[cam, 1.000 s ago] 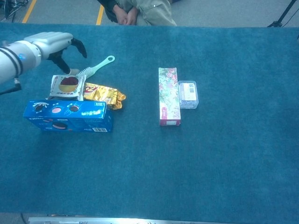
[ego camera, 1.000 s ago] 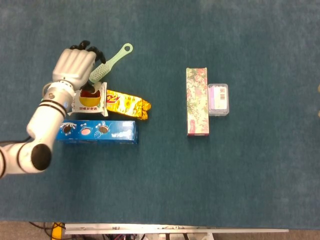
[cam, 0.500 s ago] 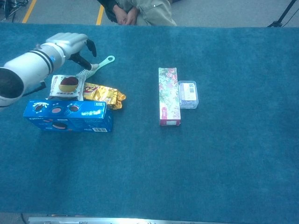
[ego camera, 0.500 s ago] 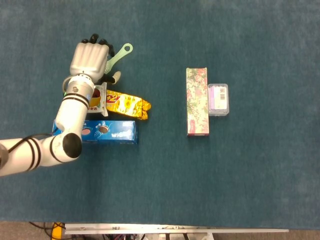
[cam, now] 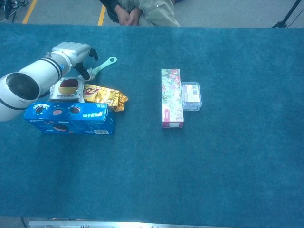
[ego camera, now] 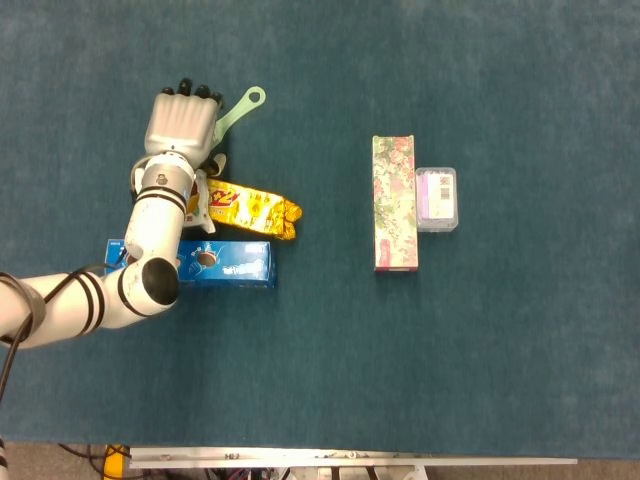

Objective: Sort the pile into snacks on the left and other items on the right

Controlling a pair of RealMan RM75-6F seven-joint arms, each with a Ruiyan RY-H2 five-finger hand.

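Note:
My left hand (ego camera: 182,125) hovers over the bristle end of a pale green brush (ego camera: 240,108), hiding that end in the head view. In the chest view the left hand (cam: 76,52) has its fingers apart on either side of the brush (cam: 102,65), which lies flat on the table. Just below are a white snack packet (cam: 69,88), a gold snack pack (ego camera: 255,208) and a blue cookie box (ego camera: 228,263). A floral box (ego camera: 395,203) and a small clear box (ego camera: 436,198) lie together to the right of centre. My right hand shows in neither view.
The table is covered in teal cloth (ego camera: 480,350). My left forearm (ego camera: 150,260) crosses over the white packet and the left end of the blue box. A seated person (cam: 142,12) is behind the far edge.
My left hand has swung right from above the white packet to the brush's bristle end and come lower. The brush and the other items have not moved.

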